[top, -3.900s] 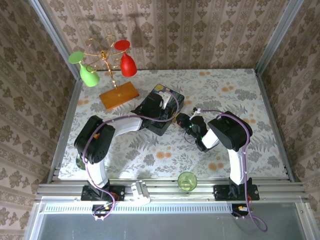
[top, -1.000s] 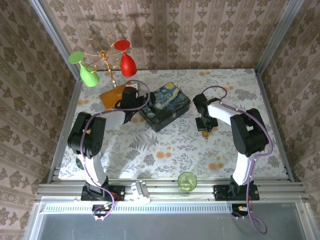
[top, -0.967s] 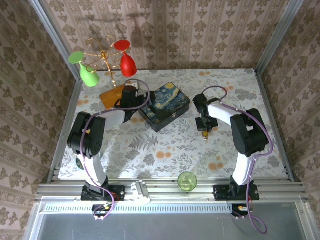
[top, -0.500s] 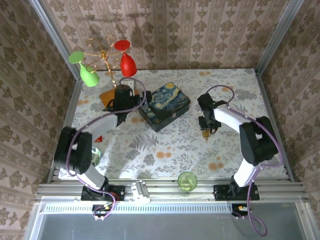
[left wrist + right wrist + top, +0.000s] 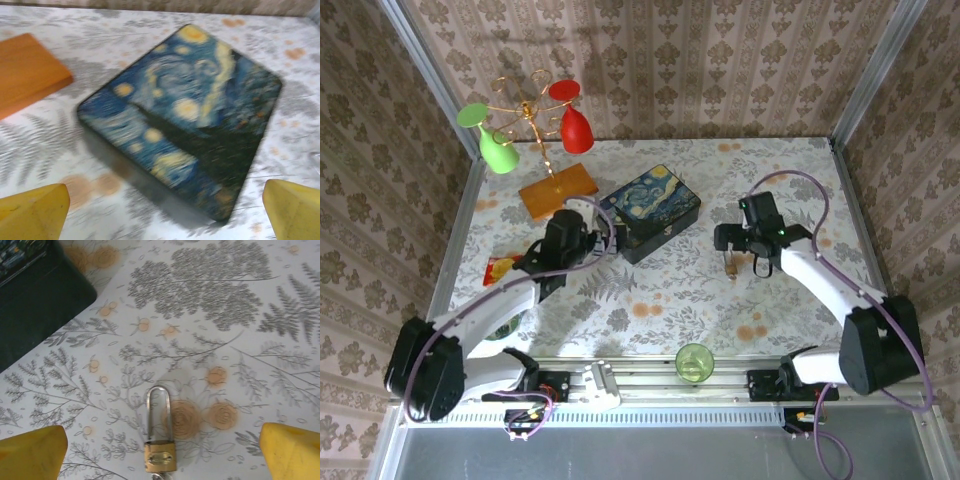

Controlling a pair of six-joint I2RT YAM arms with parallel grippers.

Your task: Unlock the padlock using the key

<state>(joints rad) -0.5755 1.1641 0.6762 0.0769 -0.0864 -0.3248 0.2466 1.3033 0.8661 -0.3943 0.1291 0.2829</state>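
On my right wrist camera the padlock sat so low that the bottom edge cut off a pale sliver just under its body, and I could not tell what it was. The box was cropped to one dark corner. On the left wrist camera the box was smeared with blur, and the wooden block ran off the left edge. Overhead, the padlock was too small for me to read.

My left gripper is spread wide. Starry-night box sits ahead, blurred; orange wooden block at upper left.
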